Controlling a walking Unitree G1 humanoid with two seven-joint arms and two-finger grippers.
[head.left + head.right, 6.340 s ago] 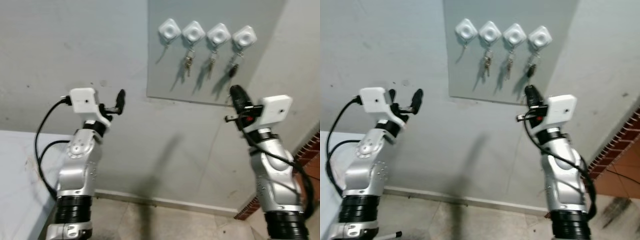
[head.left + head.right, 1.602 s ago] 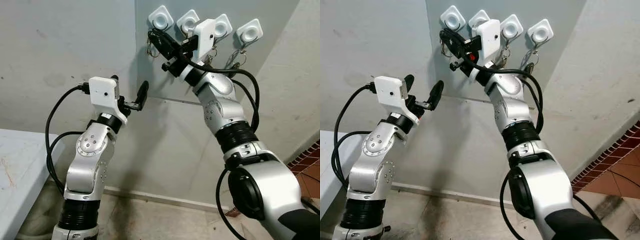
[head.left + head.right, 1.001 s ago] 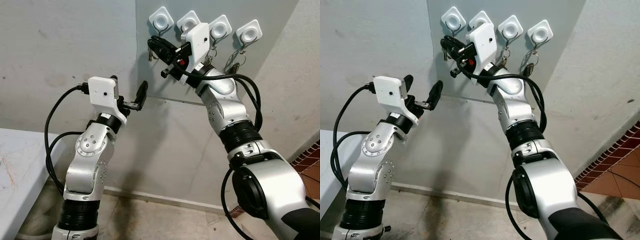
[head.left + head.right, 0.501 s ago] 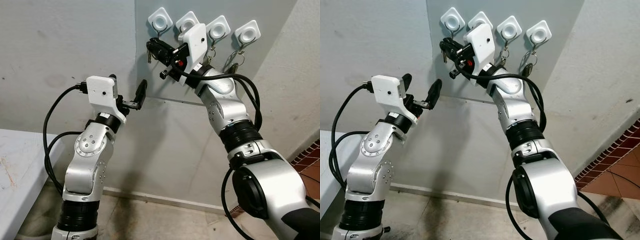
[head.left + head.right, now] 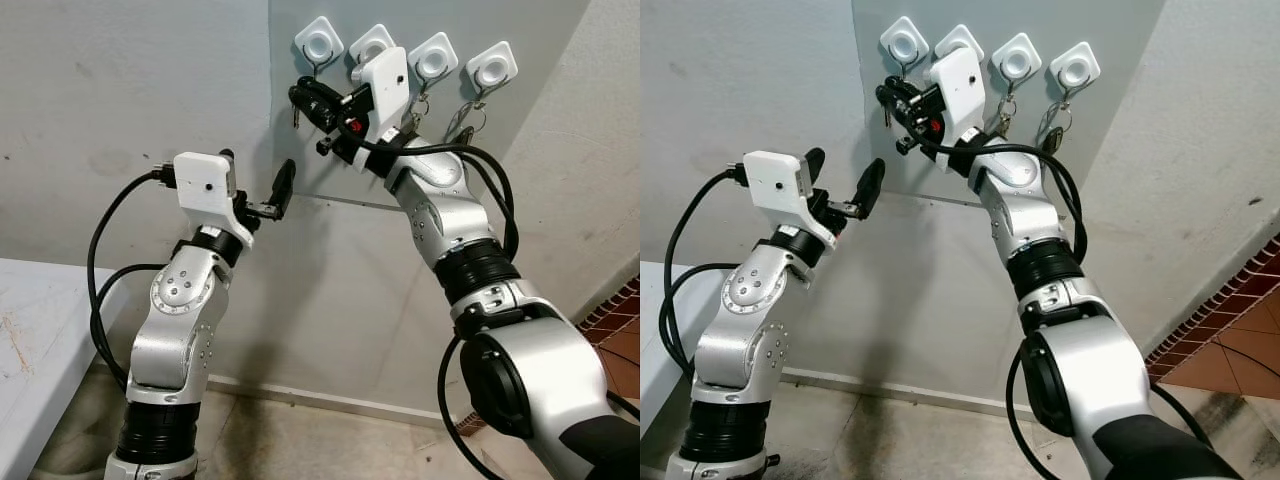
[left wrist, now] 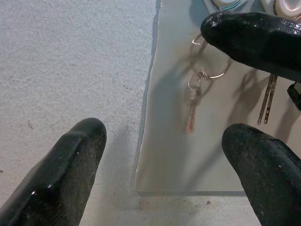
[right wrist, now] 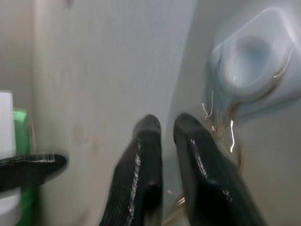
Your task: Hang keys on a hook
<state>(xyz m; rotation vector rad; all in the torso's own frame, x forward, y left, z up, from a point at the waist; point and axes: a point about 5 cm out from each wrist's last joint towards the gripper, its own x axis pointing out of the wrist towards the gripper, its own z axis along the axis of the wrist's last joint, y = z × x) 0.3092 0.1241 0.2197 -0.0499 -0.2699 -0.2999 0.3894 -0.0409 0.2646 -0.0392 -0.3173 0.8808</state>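
- The keys (image 6: 193,101) hang by their ring from the leftmost hook (image 5: 319,41) on the grey panel (image 5: 540,120).
- Right gripper (image 5: 305,95): fingers nearly pressed together, tips at the key ring, at 6 o'clock from that hook.
- Left gripper (image 5: 258,185): fingers spread, holding nothing, at 7 o'clock from the keys.

Four hooks (image 5: 405,50) in a row on wall panel (image 5: 530,130); keys (image 6: 192,106) under leftmost hook, right claw (image 5: 303,95) beside them, left claw (image 5: 283,185) lower left.

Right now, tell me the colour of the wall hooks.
White hooks, clearest in the left eye view.
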